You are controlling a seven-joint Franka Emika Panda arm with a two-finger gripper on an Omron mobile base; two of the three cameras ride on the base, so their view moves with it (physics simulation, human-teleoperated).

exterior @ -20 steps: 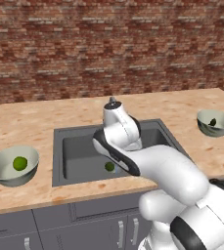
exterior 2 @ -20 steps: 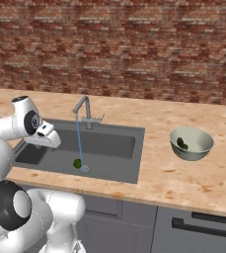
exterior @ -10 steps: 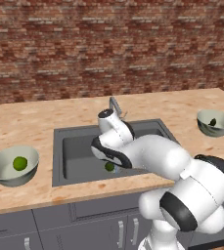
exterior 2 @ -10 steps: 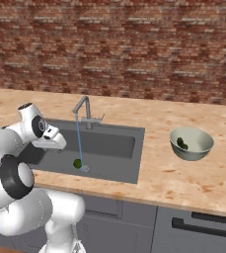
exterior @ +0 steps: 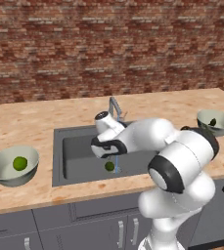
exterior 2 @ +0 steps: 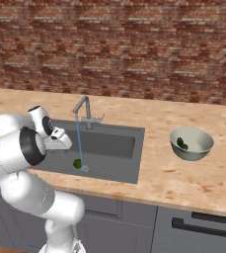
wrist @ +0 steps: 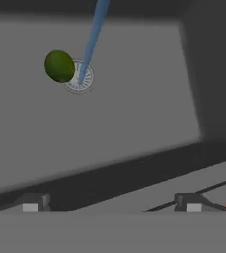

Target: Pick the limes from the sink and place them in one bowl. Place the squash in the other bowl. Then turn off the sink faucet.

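Claw point(wrist: 112, 202), jaws spread and empty, hung over the sink point(exterior: 79, 161), apparently lining up on the lime point(wrist: 59, 65) beside the drain point(wrist: 80, 78) under running water; other lime point(exterior: 19, 163) lay in the left bowl point(exterior: 6, 168), squash point(exterior 2: 182, 143) in the right bowl point(exterior 2: 196, 148).

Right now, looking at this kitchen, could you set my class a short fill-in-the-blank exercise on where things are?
1. One lime lies in the sink beside the ____.
2. The other lime rests in a ____.
3. Water from the faucet is ____.
4. The end effector holds ____.

Missing words: drain; bowl; running; nothing
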